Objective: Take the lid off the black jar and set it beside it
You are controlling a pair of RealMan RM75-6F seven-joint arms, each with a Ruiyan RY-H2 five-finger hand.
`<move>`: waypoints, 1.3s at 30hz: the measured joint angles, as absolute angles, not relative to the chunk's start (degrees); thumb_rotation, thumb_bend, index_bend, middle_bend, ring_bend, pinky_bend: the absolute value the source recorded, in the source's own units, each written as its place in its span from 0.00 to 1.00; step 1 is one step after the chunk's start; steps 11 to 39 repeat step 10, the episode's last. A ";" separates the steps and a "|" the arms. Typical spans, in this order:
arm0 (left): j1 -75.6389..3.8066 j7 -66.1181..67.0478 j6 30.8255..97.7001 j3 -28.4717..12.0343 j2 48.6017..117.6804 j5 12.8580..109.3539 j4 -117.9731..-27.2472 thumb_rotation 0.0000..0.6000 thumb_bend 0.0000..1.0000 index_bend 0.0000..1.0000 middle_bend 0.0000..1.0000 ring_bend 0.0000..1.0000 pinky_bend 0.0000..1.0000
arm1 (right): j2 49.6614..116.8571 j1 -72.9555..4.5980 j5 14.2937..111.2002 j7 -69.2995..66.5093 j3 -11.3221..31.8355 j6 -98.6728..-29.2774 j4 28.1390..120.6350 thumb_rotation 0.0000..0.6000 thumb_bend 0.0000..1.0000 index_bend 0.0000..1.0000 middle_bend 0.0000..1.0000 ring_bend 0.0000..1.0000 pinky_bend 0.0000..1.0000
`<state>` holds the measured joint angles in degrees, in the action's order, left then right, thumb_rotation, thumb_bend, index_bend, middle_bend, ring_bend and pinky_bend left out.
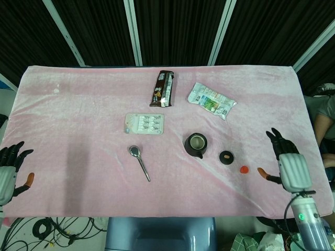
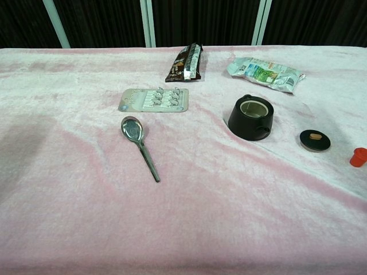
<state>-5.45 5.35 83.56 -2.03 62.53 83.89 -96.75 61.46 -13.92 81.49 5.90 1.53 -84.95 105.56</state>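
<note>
Lid off, set beside jar.
Round black lid (image 2: pixel 315 140) lay right of open black ceramic jar (image 2: pixel 250 117); right hand (image 1: pixel 289 166), lower right, empty, fingers apparently spread.

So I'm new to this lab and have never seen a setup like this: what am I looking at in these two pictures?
A two-armed robot with mechanical hands works at a table covered in pink cloth. One picture looks down from its head, the other looks forward from its chest. The left hand and right hand sit at the near edges, fingers apart, holding nothing. On the cloth lie an open black jar, its lid just beside it, a small red cap, a spoon, a pill pack, a dark snack bar and a pale packet.
</note>
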 measured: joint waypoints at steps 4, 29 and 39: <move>-5.44 5.51 84.69 -1.64 62.93 86.42 -96.23 1.00 0.42 0.18 0.03 0.00 0.02 | 64.43 -7.54 88.33 8.01 -2.61 -91.86 99.67 1.00 0.06 0.00 0.02 0.14 0.16; -5.39 5.24 86.23 -1.24 64.30 88.82 -94.71 1.00 0.42 0.18 0.03 0.00 0.02 | 69.03 -5.34 88.23 10.15 -4.23 -91.21 90.12 1.00 0.06 0.00 0.02 0.14 0.16; -5.39 5.24 86.23 -1.24 64.30 88.82 -94.71 1.00 0.42 0.18 0.03 0.00 0.02 | 69.03 -5.34 88.23 10.15 -4.23 -91.21 90.12 1.00 0.06 0.00 0.02 0.14 0.16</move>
